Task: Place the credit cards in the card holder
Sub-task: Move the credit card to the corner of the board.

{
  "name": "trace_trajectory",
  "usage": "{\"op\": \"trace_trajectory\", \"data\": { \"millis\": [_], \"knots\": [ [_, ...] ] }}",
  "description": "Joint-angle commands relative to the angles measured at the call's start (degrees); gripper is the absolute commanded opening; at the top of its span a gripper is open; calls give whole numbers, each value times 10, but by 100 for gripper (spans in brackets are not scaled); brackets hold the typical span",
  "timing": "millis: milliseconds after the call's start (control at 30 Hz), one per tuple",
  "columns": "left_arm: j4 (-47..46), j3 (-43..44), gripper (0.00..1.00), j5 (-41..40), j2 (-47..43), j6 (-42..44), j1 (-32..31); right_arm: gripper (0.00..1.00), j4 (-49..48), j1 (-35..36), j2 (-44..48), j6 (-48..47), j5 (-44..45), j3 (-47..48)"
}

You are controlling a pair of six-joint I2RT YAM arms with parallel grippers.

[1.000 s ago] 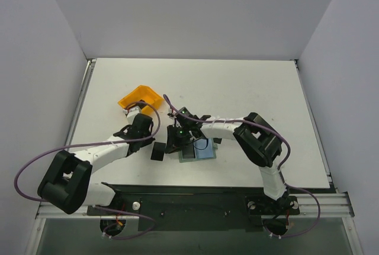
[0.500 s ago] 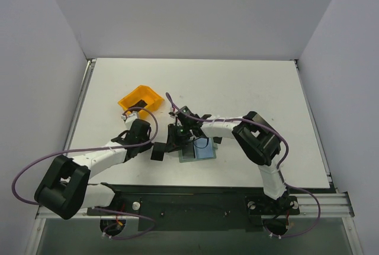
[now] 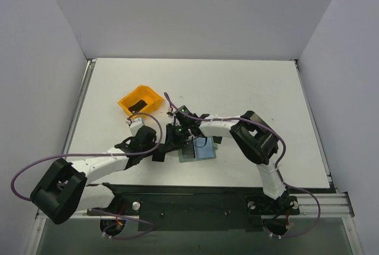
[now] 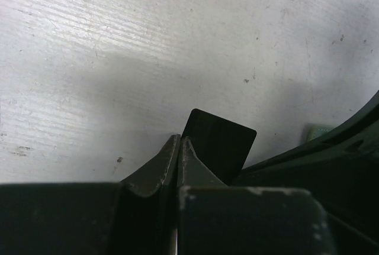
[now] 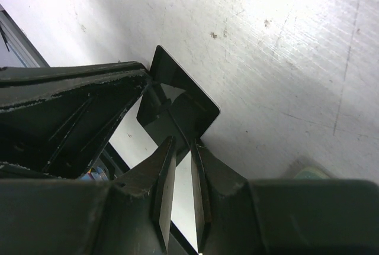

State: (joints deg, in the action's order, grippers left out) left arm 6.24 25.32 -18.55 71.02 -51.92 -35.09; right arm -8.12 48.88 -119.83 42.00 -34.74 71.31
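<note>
Near the front middle of the worktop [image 3: 249, 89] the two arms meet over one black card [image 4: 220, 144]. The left gripper [image 4: 177, 148] has its jaws clenched tight, the tips pressed together on the card's near corner, and the card juts out past them, flat on the worktop. From the other side the right gripper [image 5: 179, 144] comes in at the card's opposite edge. Its jaws stand a narrow slit apart with the card's edge right at the tips, and I cannot tell whether they are pinching it or only bracketing it.

Seen from above, the card is just left of the wallet [image 3: 188, 154], not touching it. The wallet lies open and flat on the worktop, green cover toward the card and light-blue lining to the right, with the right arm reaching over its far edge. Farther back and to the left stands an orange bin [image 3: 125, 99] — a second card [image 3: 138, 105] lies inside it, well apart from the wallet.
</note>
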Motion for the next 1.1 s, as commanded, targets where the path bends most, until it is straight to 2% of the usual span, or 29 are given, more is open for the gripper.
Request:
{"op": "trace_trajectory", "data": {
  "millis": [0, 533, 1067],
  "knots": [
    [59, -21, 0, 23, 2, -47, -51, 15, 49, 9, -18, -22, 60, -32],
    [153, -55, 0, 6, -87, -142, -155, 14, 57, 41, 57, -25, 93, -118],
    [200, -63, 0, -7, -102, -239, -293, 14, 57, 96, 114, -10, 107, -192]
  ]
}}
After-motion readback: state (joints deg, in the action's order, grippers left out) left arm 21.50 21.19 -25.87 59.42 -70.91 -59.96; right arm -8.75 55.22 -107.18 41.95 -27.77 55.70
